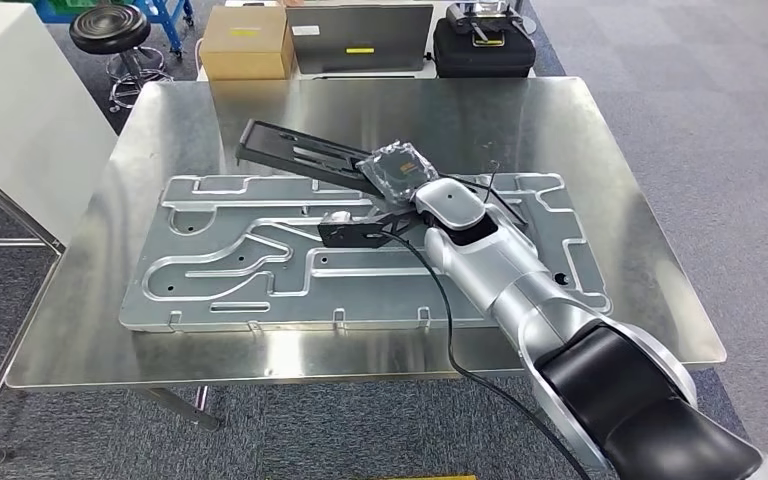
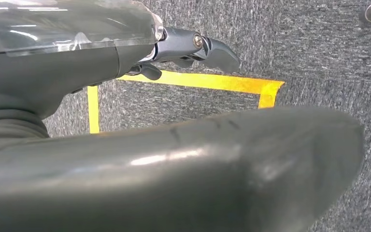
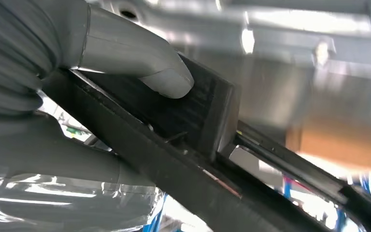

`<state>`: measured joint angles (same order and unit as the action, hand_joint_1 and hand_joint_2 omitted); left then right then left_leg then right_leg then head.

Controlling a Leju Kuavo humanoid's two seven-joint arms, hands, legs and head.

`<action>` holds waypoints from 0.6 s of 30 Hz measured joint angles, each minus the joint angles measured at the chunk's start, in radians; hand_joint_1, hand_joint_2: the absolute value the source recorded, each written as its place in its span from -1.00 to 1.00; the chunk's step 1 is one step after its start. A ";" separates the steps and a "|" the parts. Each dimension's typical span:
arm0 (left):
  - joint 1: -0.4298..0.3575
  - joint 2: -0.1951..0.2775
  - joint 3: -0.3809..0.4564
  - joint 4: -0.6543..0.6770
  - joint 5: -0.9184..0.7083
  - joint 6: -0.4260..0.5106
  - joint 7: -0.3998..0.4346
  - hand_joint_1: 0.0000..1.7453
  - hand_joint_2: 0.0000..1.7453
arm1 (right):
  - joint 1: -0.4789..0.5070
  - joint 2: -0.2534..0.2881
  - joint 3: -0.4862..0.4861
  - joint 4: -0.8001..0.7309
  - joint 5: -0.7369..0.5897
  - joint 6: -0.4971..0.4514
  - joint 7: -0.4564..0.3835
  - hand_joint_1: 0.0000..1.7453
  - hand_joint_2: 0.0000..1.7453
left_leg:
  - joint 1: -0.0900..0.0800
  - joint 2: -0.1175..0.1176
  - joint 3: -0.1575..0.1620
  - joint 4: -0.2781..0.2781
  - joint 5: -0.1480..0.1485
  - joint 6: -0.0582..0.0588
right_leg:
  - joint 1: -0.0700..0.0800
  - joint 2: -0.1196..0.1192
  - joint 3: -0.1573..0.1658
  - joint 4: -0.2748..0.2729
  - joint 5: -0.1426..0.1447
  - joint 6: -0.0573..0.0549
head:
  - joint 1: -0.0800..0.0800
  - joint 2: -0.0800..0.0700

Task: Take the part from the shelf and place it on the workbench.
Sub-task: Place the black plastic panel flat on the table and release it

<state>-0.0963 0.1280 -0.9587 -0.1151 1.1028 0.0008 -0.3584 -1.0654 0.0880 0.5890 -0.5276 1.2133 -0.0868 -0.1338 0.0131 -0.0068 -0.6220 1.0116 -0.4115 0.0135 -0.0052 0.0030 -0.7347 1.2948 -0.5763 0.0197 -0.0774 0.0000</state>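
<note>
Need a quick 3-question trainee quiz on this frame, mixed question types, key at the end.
1. True or false: the right hand grips the long black part.
2. Where does the embossed metal panel lie? A) on the floor B) on the steel workbench C) on the cardboard box
3. Fill in: the left hand hangs over grey carpet marked with ____ tape.

Key: 1 true; 2 B; 3 yellow.

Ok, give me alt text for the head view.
The robot's right hand holds a long black part over a large stamped metal panel lying on a shiny steel workbench. A cardboard box sits beyond.
</note>
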 joint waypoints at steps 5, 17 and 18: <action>0.002 0.000 -0.012 0.000 0.000 -0.025 -0.012 -1.00 -1.00 | -0.011 0.006 0.015 0.077 0.021 0.017 0.035 1.00 1.00 | -0.003 -0.003 0.001 0.011 -0.010 -0.010 | -0.006 -0.003 0.074 -0.194 0.129 -0.005 | 0.000 0.000; 0.005 0.007 -0.019 0.000 0.000 -0.056 -0.058 -1.00 -1.00 | 0.014 -0.011 0.058 0.191 0.101 0.033 0.089 1.00 1.00 | 0.002 0.001 -0.110 0.266 -0.116 -0.053 | -0.003 0.002 0.114 -0.269 0.144 -0.047 | 0.000 0.000; 0.004 0.008 -0.020 0.000 0.000 -0.055 -0.061 -1.00 -1.00 | 0.017 -0.013 0.063 0.194 0.107 0.032 0.088 1.00 1.00 | 0.003 0.002 -0.085 0.214 -0.083 -0.052 | -0.003 0.003 0.115 -0.268 0.143 -0.046 | 0.000 0.000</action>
<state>-0.0920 0.1359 -0.9792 -0.1152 1.1025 -0.0545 -0.4193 -1.0488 0.0750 0.6521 -0.3334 1.3204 -0.0546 -0.0455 0.0158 -0.0053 -0.7072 1.2252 -0.4941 -0.0386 -0.0086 0.0057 -0.6192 1.0269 -0.4332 -0.0260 -0.0777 0.0000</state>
